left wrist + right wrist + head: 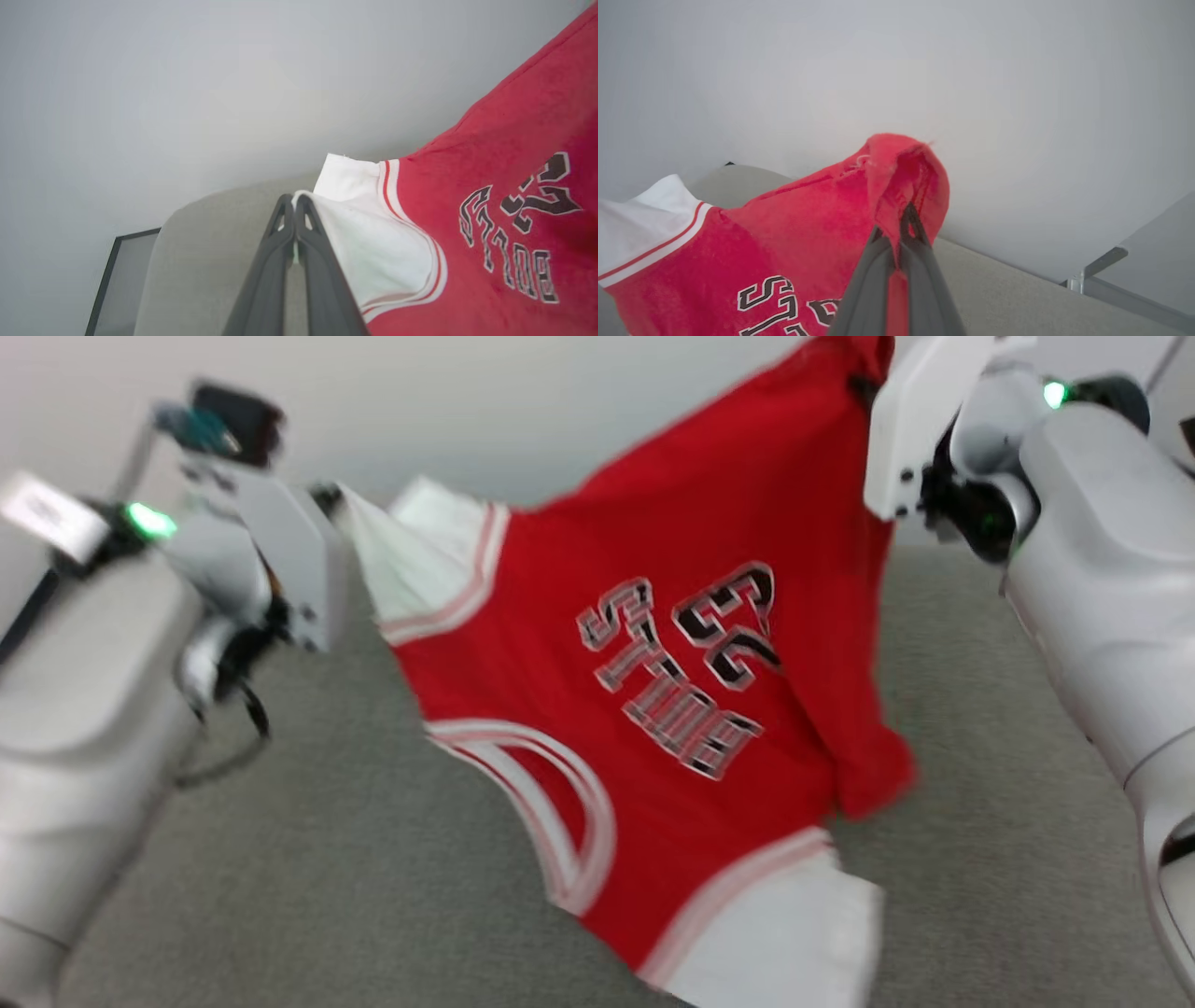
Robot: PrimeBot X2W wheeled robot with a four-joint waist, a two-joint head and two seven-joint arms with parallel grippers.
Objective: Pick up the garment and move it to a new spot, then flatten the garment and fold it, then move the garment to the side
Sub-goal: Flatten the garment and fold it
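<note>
— Dark fingers of the right tool (908, 219) come first, seen from its own wrist. Red cloth is bunched right over the tips, so I can't see them meet.
— It's clamped on the garment (672, 616), though; a strip of red runs down between the fingers. And the left tool (295, 205)?
— Pressed together on the edge of a white sleeve (373, 233). From the head everything is smeared with blur. The lower sleeve (794, 933) is cut off at the bottom edge, so I can't tell whether it touches the grey surface (280, 859).
— So where's the shirt?
— Up in the air, stretched between the two tools over the surface, the right corner higher than the left. Bright red body, white short sleeves, red-and-white striped bands at the sleeve seams and round the neckline (593, 812).
— Any writing?
— Black block lettering (672, 681) outlined in white, upside down from the head. Seems to read BULLS with a 23, but it's too blurred to swear to.
— And around it?
— Pale forearms (84, 709) on either side, a plain pale wall (187, 93) behind.
</note>
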